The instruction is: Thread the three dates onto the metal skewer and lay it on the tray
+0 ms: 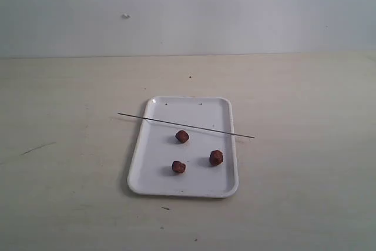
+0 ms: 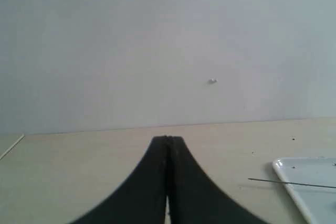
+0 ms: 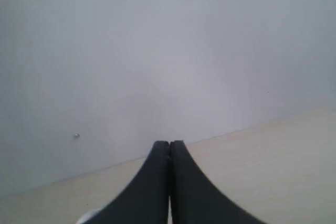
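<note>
Exterior view: a white tray (image 1: 197,181) sits in the middle of a pale bench (image 1: 305,192), its long sides running away from the camera, with a plain light wall (image 1: 235,10) behind. A thin metal skewer (image 1: 185,125) lies slantwise across the far half of the tray, its left end higher in the picture than its right. Both ends stick out past the tray's sides over the bench. Three dates lie loose on the tray, none of them on the skewer. The upper date (image 1: 182,136) is just beside the skewer on its near side. The right date (image 1: 216,157) lies close to the tray's right rim, and the lower date (image 1: 178,167) is towards the near end. The three are apart from one another. Neither arm appears here.

Left wrist view: the black left fingers (image 2: 157,161) are pressed together with nothing between them, held above bare bench. Off to one side, well apart from them, are a corner of the tray (image 2: 315,192) and one end of the skewer (image 2: 294,184) jutting past its rim.

Right wrist view: the right fingers (image 3: 157,166) are likewise together and empty, with bench and wall beyond them. No date or skewer shows here.
</note>
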Controlling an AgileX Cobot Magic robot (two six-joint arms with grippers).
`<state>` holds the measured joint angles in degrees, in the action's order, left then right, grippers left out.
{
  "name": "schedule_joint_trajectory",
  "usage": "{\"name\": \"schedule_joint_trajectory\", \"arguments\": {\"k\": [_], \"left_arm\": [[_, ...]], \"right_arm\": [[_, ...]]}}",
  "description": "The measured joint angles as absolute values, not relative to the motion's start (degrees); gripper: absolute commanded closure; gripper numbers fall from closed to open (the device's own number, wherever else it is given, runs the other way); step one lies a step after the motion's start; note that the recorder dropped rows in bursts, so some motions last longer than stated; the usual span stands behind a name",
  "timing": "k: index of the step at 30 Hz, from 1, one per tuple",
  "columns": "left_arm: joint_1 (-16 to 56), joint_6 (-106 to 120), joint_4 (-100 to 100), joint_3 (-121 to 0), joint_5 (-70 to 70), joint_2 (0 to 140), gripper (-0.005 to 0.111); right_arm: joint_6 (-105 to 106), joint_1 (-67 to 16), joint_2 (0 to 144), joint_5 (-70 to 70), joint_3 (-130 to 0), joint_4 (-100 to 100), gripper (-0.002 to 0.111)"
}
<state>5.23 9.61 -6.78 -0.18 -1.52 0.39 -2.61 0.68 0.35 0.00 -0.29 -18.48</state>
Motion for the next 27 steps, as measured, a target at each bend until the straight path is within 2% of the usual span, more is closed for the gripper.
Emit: {"name": "schedule_joint_trajectory", "arguments": {"k": [8, 13, 19, 27], "left_arm": [[5.2, 10.2, -6.7, -0.2, -0.5, 0.4, 0.106], [5.2, 9.3, -6.8, -0.1, 2.0, 0.4, 0.106], [5.2, -2.8, -11.3, -0.1, 8.7, 0.4, 0.106], [5.2, -19.2, -13.3, 0.0, 10.8, 0.4, 0.106]], "right_arm": [[-27.2, 0.7, 0.3, -3.4, -0.3, -26.0, 0.108], [-31.7, 0.7, 0.3, -4.0, -0.3, -28.4, 0.108], [-39.4, 0.7, 0.3, -6.6, -0.3, -34.9, 0.108], [-28.2, 0.7, 0.3, -9.0, -0.3, -35.7, 0.108]]}}
